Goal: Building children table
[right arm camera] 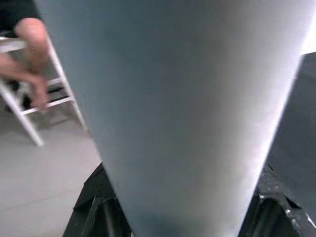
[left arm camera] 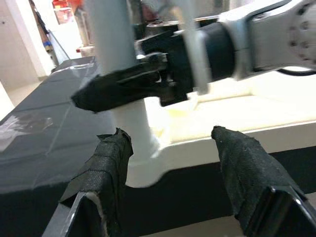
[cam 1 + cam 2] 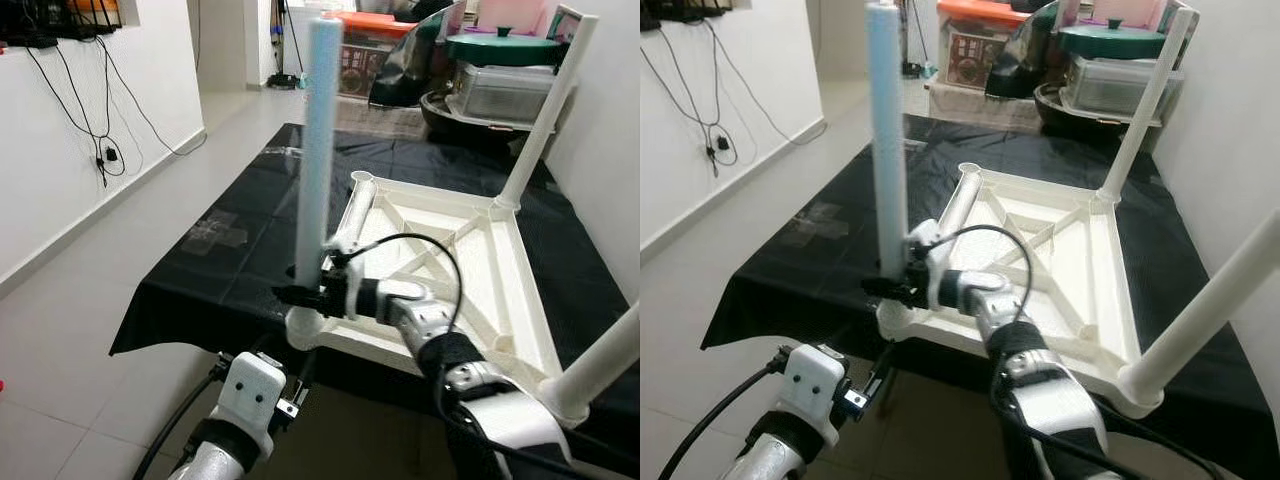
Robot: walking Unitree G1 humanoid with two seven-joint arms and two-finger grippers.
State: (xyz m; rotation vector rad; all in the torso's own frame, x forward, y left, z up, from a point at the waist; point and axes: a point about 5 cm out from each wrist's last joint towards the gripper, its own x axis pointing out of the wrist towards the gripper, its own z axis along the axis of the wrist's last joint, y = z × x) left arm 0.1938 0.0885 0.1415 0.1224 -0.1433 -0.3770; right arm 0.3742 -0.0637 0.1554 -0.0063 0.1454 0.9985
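Observation:
The white children's table top lies upside down on a black-covered table. Two white legs stand in its right corners, one far and one near. My right gripper is shut on a pale blue-white leg, holding it upright at the near left corner socket. Another leg lies along the top's left edge. My left gripper is open just below that near left corner, with nothing between its fingers.
Stacked plastic boxes and a green lid crowd the far end. A white wall with hanging cables runs along the left, with tiled floor beside it. A person's hand and a white frame appear in the right wrist view.

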